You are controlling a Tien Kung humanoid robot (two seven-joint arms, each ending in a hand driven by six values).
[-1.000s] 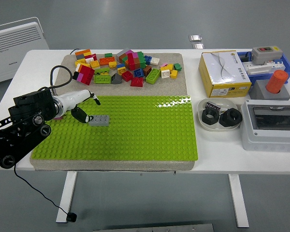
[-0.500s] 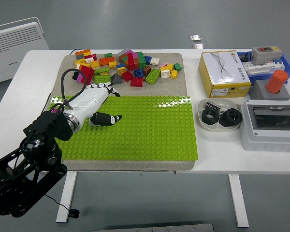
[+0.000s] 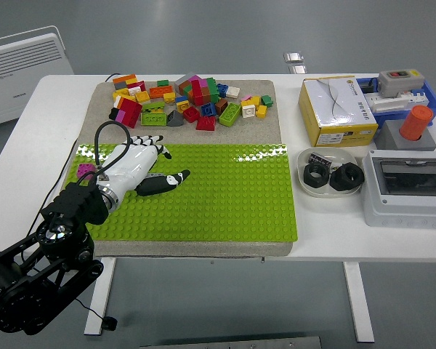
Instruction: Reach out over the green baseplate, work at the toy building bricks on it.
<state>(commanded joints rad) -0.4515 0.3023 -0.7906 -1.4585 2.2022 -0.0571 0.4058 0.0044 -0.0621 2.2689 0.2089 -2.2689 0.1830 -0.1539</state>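
The white table (image 3: pixel 316 240) carries a grey mat, and on the mat's near half lies the green baseplate (image 3: pixel 225 196), the landmark here. Beyond the baseplate's far edge, on the bare part of the mat, sits the heap of toy building bricks (image 3: pixel 185 102) in red, yellow, orange, green and blue; none of those loose bricks stands on the baseplate. A small pink brick (image 3: pixel 85 171) sits at the baseplate's left edge, partly hidden behind the arm. To the right of the baseplate, off the mat, are a grey switch box (image 3: pixel 408 185), a yellow and white carton (image 3: pixel 338 109) and a white bowl (image 3: pixel 305 161) holding black nuts. The left arm comes up from the lower left corner, and the left hand (image 3: pixel 142 166) lies low over the baseplate's left part, white-backed, its dark-tipped fingers (image 3: pixel 176 177) stretched out and a little apart, pointing right; whether a brick lies under the palm cannot be told.
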